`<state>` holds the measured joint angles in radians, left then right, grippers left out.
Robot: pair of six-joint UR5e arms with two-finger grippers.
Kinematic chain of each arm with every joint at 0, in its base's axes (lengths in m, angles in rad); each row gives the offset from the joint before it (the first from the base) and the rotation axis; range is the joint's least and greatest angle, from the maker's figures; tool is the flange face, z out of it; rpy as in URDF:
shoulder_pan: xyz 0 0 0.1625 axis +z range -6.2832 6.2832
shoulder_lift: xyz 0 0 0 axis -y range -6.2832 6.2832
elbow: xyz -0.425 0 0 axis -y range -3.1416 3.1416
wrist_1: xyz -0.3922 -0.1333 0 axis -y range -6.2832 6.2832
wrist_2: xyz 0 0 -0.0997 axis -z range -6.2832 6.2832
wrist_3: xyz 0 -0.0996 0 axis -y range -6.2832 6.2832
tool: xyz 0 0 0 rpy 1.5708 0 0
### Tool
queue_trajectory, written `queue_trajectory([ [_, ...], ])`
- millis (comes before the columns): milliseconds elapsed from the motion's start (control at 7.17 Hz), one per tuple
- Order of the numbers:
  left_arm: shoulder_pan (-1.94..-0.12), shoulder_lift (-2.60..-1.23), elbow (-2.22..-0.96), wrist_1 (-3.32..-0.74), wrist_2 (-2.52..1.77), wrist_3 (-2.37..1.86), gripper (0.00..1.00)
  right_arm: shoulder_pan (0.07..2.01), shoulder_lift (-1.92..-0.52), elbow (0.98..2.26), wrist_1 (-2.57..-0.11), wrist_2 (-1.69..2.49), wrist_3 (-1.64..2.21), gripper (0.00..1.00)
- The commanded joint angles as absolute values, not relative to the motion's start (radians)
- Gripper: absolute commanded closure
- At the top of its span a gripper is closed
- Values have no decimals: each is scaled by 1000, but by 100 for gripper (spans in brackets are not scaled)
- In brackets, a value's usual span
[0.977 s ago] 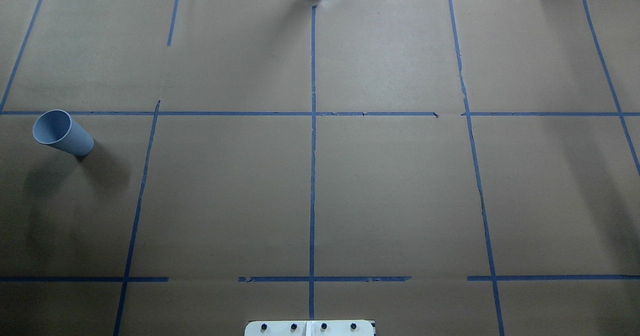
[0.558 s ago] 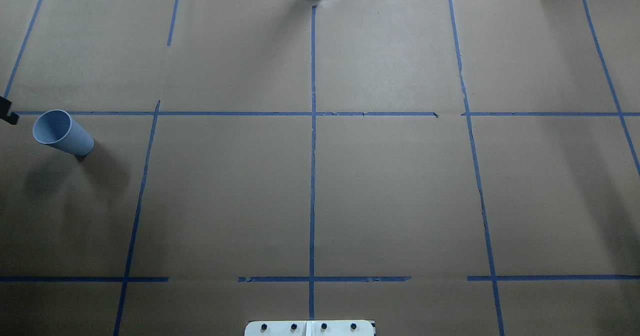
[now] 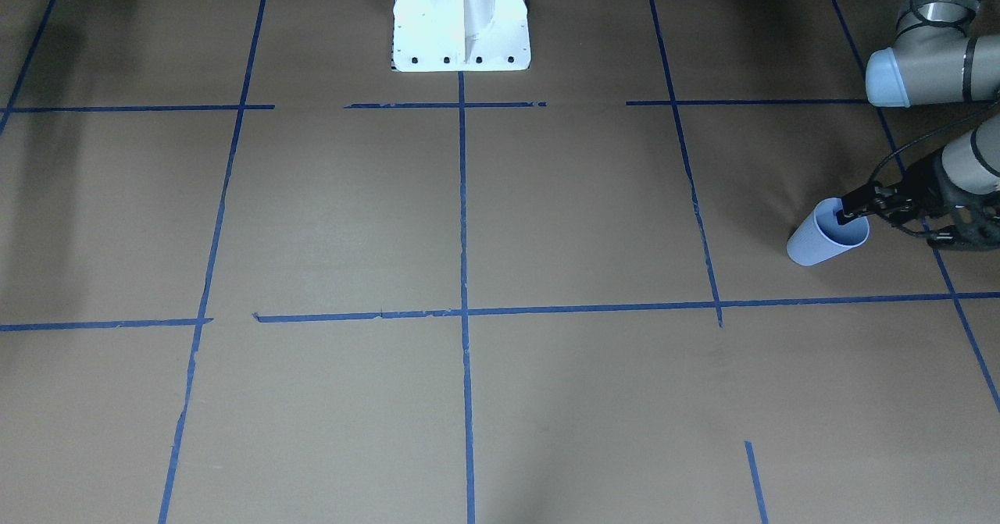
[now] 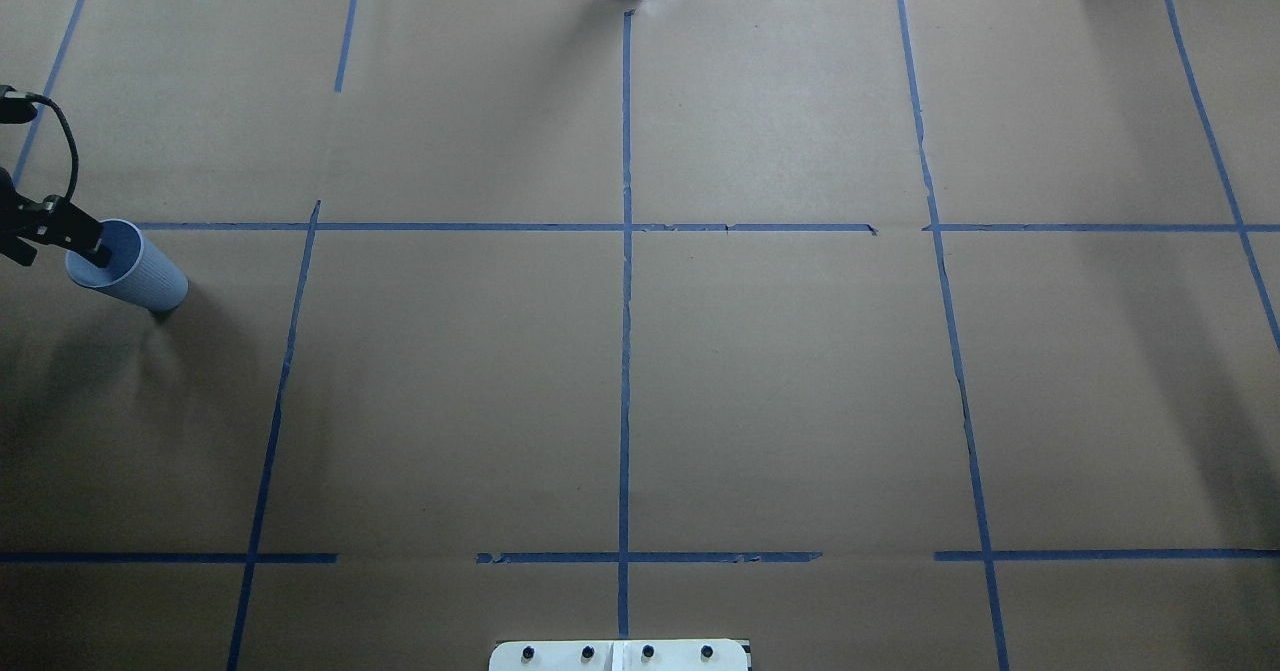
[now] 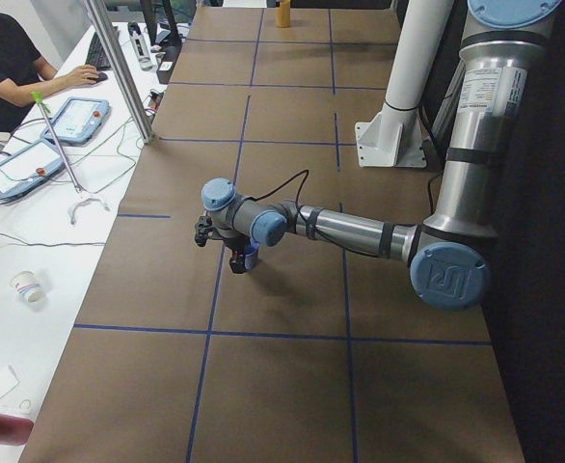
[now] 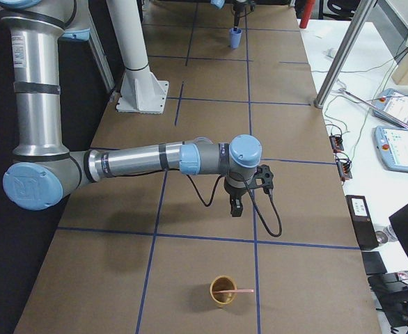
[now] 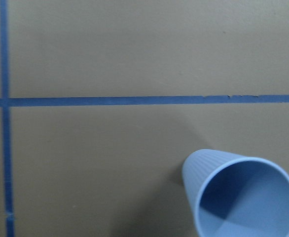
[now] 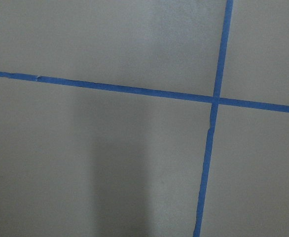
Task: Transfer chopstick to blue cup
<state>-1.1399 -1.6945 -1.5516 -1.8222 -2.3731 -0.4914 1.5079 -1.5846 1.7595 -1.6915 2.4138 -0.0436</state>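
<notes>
The blue cup (image 4: 135, 273) stands at the table's left side, upright and empty in the left wrist view (image 7: 243, 197); it also shows in the front view (image 3: 816, 244). My left gripper (image 4: 98, 247) hangs over the cup's rim, its dark fingers (image 3: 850, 210) apart and empty. One pale pink chopstick (image 6: 244, 291) leans in a tan cup (image 6: 222, 291) near the table's right end. My right gripper (image 6: 234, 211) hovers above the table short of that cup; I cannot tell if it is open or shut.
Brown paper with blue tape lines (image 4: 625, 281) covers the table. The white robot base (image 3: 461, 24) stands at the robot's edge. Side tables with tablets (image 5: 75, 121), cables and a metal post (image 6: 340, 59) line the operators' side.
My left gripper has come in from the overhead view's left edge and moved right, up to the blue cup's rim. The cup has not moved.
</notes>
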Motion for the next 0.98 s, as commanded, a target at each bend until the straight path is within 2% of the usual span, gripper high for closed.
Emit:
queue_trajectory([
  [0, -1124, -1703, -1499, -1897, -2375, -494, 83, 1506, -1585, 1761, -1692, 2416, -41, 0],
  [140, -1123, -1729, -1500, -1896, -2379, -498, 100, 1506, -1585, 1759, -1692, 2427, -41, 0],
  [279, -1121, -1756, -1511, -1898, -2382, -597, 100, 1506, -1585, 1761, -1692, 2430, -41, 0],
  [419, -1097, -1864, -1528, -1890, -2404, -812, 100, 1506, -1583, 1761, -1692, 2430, -41, 0],
  [837, -906, -2076, -1615, -1885, -2335, -1295, 100, 1505, -1580, 1761, -1692, 2431, -41, 0],
])
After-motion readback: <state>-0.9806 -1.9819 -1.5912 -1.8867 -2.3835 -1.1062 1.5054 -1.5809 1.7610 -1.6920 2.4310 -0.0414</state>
